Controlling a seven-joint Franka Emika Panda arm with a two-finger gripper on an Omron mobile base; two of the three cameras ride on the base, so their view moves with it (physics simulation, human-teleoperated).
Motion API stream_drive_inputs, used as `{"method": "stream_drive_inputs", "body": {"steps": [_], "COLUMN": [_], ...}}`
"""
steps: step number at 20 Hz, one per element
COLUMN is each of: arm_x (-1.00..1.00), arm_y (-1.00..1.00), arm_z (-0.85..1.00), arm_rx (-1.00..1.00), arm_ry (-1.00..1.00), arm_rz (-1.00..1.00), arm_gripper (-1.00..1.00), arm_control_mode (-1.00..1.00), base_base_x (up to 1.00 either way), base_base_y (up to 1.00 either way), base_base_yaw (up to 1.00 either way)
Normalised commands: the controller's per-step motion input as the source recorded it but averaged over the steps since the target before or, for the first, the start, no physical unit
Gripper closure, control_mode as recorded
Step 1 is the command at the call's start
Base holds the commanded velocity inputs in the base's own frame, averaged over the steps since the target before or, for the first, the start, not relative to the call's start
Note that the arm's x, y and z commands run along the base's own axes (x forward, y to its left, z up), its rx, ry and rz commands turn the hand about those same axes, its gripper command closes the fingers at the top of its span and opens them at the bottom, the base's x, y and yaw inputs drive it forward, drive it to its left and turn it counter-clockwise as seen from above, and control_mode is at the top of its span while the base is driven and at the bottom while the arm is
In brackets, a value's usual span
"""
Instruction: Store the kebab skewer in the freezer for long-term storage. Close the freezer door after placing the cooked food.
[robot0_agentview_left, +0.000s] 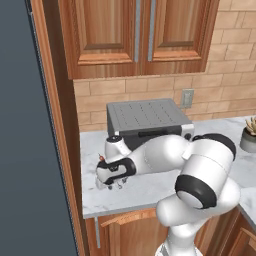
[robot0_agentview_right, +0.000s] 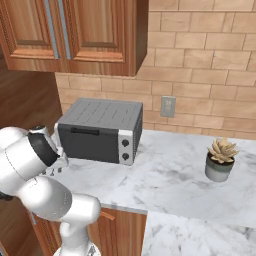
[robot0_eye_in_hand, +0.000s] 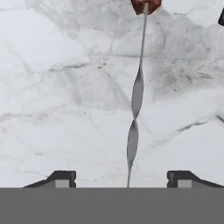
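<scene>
The kebab skewer (robot0_eye_in_hand: 137, 94) lies flat on the white marble counter (robot0_eye_in_hand: 52, 87). It is a thin twisted metal stick with reddish-brown meat (robot0_eye_in_hand: 145, 5) at its far end. In the left base view a red speck of that meat (robot0_agentview_left: 101, 158) peeks out beside the hand. My gripper (robot0_eye_in_hand: 122, 179) hangs just over the stick, open, one fingertip (robot0_eye_in_hand: 61, 178) on each side and neither touching it. From the left base view the gripper (robot0_agentview_left: 116, 185) points down at the counter's left front part. A tall slate-blue fridge surface (robot0_agentview_left: 25, 150) rises at the left; I cannot tell whether it belongs to the freezer or its door.
A steel toaster oven (robot0_agentview_left: 147, 120) (robot0_agentview_right: 100, 131) stands against the brick wall just behind the hand. A potted succulent (robot0_agentview_right: 220, 160) sits on the right of the counter. Wooden cabinets (robot0_agentview_left: 135, 35) hang overhead. The counter's front edge (robot0_agentview_left: 125, 207) is close to the gripper.
</scene>
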Motion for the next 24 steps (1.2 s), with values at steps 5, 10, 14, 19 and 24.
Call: {"method": "stream_drive_inputs", "body": {"steps": [5, 10, 14, 19, 24], "arm_x": [0.14, 0.05, 0.0, 0.0, -0.01], "arm_y": [-0.05, -0.04, 0.0, 0.0, 0.0], "arm_z": [-0.43, -0.28, -0.16, -0.23, -0.2], "arm_rx": [0.0, 0.02, 0.05, 0.06, 0.07], "arm_ry": [0.0, 0.0, 0.0, -0.02, -0.11], "arm_rz": [0.0, 0.0, 0.0, 0.0, 0.0], "arm_gripper": [-1.0, -1.0, -1.0, 1.0, 1.0], "arm_control_mode": [-1.0, -1.0, -1.0, -1.0, -1.0], "base_base_x": [0.0, 0.0, 0.0, 0.0, 0.0], "base_base_y": [0.0, 0.0, 0.0, 0.0, 0.0], "base_base_yaw": [0.0, 0.0, 0.0, 0.0, 0.0]}}
